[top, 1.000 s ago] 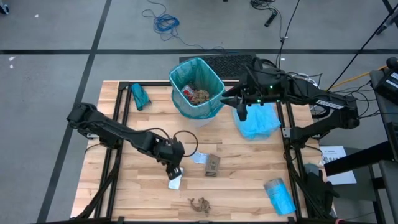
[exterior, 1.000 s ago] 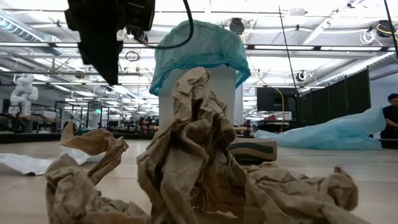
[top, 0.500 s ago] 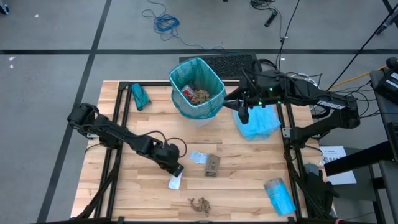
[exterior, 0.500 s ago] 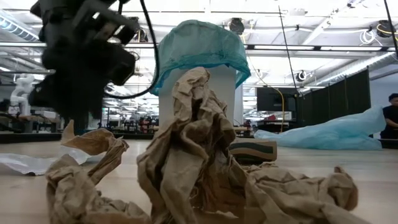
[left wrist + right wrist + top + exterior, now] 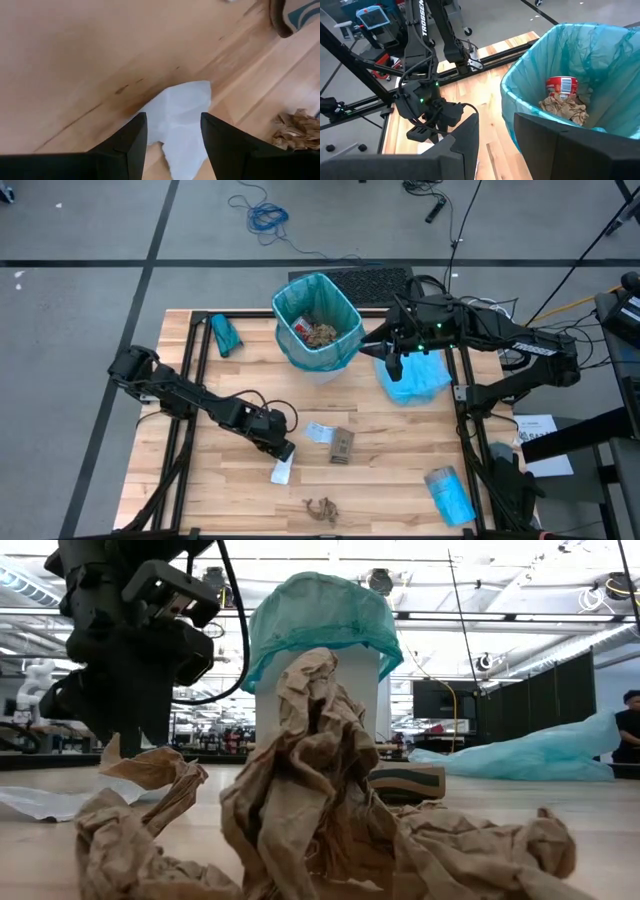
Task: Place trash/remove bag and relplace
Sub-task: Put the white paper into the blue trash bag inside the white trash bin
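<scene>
Left gripper (image 5: 172,131) hangs low over the white packet (image 5: 182,120) on the table (image 5: 400,470), jaws open w/ the packet between them. Right gripper (image 5: 392,362) waits by the bin (image 5: 317,320), jaws apart, holding nothing. Packet is flat & thin, so jaws may slip off.

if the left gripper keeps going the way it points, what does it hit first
Most likely the white packet lying on the table: the left gripper points down at it with fingers open to either side. How far off it is stays unclear.
</scene>
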Tool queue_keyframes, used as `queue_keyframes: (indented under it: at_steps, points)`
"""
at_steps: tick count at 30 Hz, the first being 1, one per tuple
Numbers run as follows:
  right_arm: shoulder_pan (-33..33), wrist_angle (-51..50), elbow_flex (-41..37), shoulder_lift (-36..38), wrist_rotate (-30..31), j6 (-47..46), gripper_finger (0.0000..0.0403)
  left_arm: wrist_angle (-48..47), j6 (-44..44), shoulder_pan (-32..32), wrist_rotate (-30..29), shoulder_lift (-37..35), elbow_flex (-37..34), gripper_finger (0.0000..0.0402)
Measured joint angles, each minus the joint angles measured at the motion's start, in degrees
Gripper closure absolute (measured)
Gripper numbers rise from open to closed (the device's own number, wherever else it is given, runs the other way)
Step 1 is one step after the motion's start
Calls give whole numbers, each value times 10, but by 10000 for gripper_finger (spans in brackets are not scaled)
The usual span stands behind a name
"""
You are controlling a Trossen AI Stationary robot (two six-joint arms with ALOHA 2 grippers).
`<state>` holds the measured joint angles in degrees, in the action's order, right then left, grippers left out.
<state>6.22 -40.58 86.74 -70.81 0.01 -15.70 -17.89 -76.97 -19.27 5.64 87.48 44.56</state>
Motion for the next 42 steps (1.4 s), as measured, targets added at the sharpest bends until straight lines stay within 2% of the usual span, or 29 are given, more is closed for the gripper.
queue_keyframes:
  at_steps: [8, 19, 21, 23, 27, 34, 42]
  points:
    - [0, 1, 0, 0, 0, -3, 287, -99, 9, 0, -60, -58, 0, 223]
    - [0, 1, 0, 0, 2, -2, 287, -98, 29, 0, -50, -43, 0, 223]
    - [0, 0, 0, 0, 2, -1, 287, -75, 28, 0, -49, -43, -5, 223]
    - [0, 0, 0, 0, 2, -1, 287, -14, 21, 0, -36, -43, -28, 223]
    - [0, 0, 0, 1, 1, -1, 287, 68, -38, -7, -21, -43, -85, 223]
    - [0, 0, 0, 9, 0, -1, 287, 72, -67, -15, -25, -53, -102, 223]
    - [0, 0, 0, 12, 0, -1, 287, 127, -67, -18, -27, -39, -102, 223]
